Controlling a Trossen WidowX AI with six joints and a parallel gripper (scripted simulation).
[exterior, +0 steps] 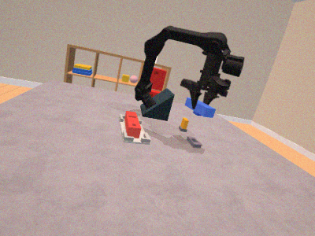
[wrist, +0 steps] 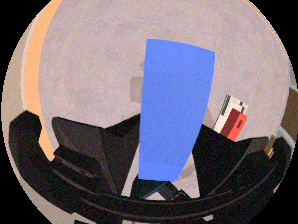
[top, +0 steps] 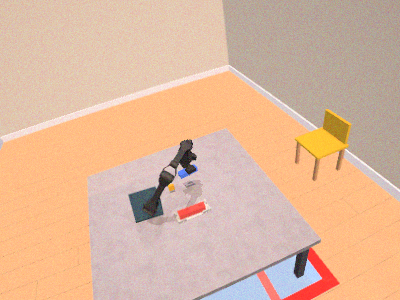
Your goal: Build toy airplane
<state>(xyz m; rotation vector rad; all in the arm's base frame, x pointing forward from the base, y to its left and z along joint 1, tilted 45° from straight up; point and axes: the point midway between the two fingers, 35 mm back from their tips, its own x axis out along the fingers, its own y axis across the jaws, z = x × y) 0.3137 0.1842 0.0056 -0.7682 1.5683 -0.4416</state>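
The red fuselage (top: 192, 210) (exterior: 132, 123) (wrist: 241, 125) lies lengthwise in the whitish jig (exterior: 123, 127) (wrist: 224, 115); dark socket marks show on its top. My gripper (top: 190, 169) (exterior: 201, 105) (wrist: 171, 122) is shut on the blue wing (top: 183, 174) (exterior: 206, 110) (wrist: 172, 100), holding it across the fingers, raised above the table and to one side of the jig. A small piece shows under the wing in the exterior view. The yellow-orange tail fin (top: 171, 187) (exterior: 184, 123) stands upright in a small dark holder (exterior: 183, 129), apart from the gripper.
A low grey holder (exterior: 194, 141) (wrist: 135, 90) sits on the table (top: 240, 220) beneath the wing. The dark teal base block (top: 136, 206) (exterior: 163, 108) carries the arm beside the jig. A yellow chair (top: 322, 142) and a shelf (exterior: 106, 79) stand away from the table.
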